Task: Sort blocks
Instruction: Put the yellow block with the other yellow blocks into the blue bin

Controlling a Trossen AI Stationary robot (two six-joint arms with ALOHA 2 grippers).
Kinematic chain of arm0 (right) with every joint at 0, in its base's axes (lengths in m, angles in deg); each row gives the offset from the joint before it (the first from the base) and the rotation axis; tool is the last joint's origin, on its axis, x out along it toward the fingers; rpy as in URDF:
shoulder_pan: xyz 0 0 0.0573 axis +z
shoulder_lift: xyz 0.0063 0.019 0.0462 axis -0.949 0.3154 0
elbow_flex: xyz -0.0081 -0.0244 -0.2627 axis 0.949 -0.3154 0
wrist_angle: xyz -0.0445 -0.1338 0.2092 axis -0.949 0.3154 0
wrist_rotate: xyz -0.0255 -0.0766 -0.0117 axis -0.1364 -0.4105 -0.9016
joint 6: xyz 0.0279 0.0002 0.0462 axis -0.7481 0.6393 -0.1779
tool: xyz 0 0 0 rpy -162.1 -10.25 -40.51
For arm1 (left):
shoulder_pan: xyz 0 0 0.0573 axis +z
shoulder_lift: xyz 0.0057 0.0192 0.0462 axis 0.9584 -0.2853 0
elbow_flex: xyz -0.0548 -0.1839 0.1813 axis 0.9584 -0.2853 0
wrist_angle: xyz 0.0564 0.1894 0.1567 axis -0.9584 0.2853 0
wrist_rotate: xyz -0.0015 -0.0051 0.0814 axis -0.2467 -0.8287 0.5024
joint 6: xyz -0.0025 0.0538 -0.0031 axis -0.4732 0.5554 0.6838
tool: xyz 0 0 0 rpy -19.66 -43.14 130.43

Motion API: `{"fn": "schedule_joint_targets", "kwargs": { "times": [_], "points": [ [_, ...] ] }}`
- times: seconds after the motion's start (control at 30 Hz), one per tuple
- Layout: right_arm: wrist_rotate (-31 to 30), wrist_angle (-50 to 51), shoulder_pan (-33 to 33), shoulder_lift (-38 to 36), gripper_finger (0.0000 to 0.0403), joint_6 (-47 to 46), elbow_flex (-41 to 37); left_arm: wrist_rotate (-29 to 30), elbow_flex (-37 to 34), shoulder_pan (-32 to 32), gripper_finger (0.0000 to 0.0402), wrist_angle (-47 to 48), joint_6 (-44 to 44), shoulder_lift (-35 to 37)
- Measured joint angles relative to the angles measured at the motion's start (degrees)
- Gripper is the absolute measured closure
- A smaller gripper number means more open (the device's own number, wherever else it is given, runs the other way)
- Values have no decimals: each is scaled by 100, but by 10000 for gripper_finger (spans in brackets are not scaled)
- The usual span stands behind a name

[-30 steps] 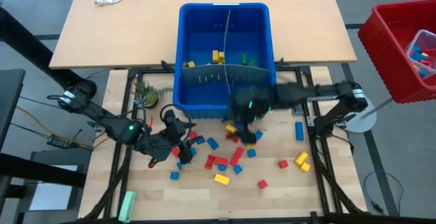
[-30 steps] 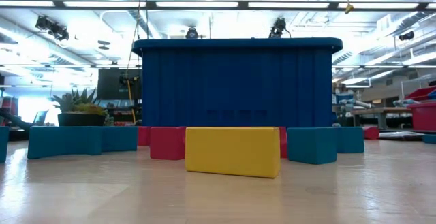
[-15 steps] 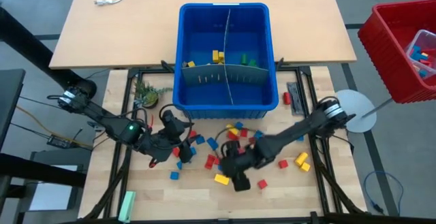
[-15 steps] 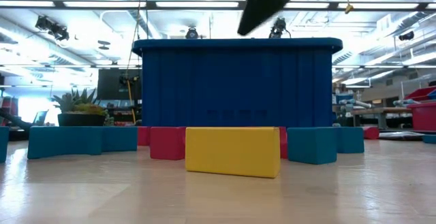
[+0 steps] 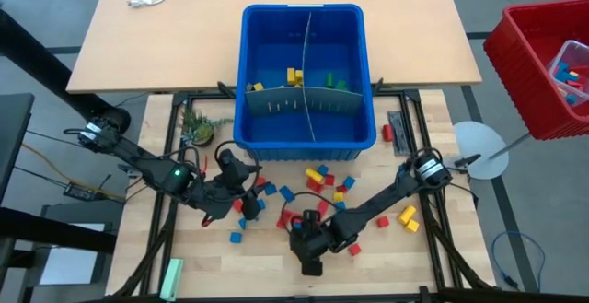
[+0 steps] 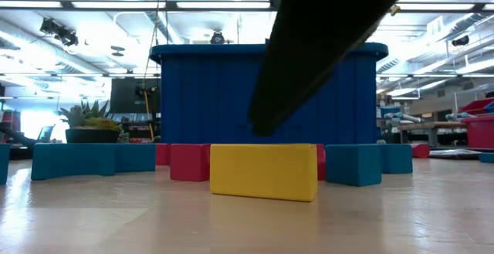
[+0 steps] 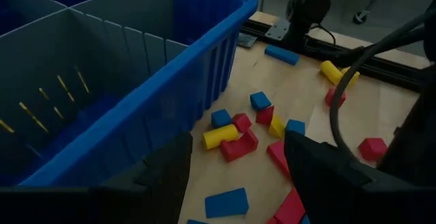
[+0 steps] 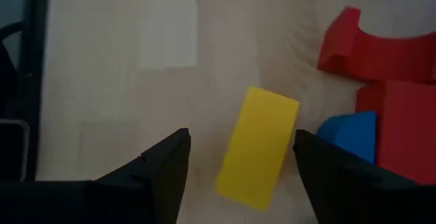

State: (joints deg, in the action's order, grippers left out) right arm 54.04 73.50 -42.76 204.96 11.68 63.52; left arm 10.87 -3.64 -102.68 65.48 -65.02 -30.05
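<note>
1. I am positioning my right gripper (image 5: 311, 248) directly above a yellow block (image 8: 259, 146) lying flat on the wooden table (image 5: 377, 257), near the front edge of the scatter. The fingers are spread, one on each side of the block, and nothing is between them yet.
2. I am keeping the jaws wider than the block's narrow dimension so that they can pass down along its long sides. In the right wrist view the block lies at a slight angle to the finger line, so in my judgement a small wrist rotation is needed before closing.
3. I am noting a red block (image 8: 381, 54) and a blue block (image 8: 347, 132) just beside the yellow one. They are crowding one side, which could obstruct that finger on descent.
4. I am holding my left gripper (image 5: 241, 195) unclenched and empty, high over the left part of the scatter, near the blue bin (image 5: 254, 82). It is waiting clear of the right arm's working area.
5. The remaining blocks (image 5: 322, 179) are lying loose in front of the bin; a few are already resting in its compartments.
6. Compared with a second ago, my right arm is now extended away from the bin front towards the near edge of the table, and its jaws are narrowing slightly. In the low view its dark body now hangs over the yellow block. My left arm is unchanged.
</note>
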Motion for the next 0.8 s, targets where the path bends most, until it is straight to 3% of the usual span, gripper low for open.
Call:
{"fn": "schedule_joint_targets", "kwargs": {
  "times": [0.3, 0.47, 0.6, 0.8],
  "points": [
    [143, -110, -36, 428, 174, -48, 2, 86, 0, 0, 159, 21, 28, -9],
    [54, -106, -46, 470, 222, 5, 11, 103, 0, 0, 159, 32, 37, -9],
    [-175, 16, -47, 337, 284, 202, 2, 102, 0, 0, 159, 97, 39, -9],
    [-582, 317, -54, -226, 287, 509, 0, 100, 0, 0, 159, 144, 38, -9]
  ]
}}
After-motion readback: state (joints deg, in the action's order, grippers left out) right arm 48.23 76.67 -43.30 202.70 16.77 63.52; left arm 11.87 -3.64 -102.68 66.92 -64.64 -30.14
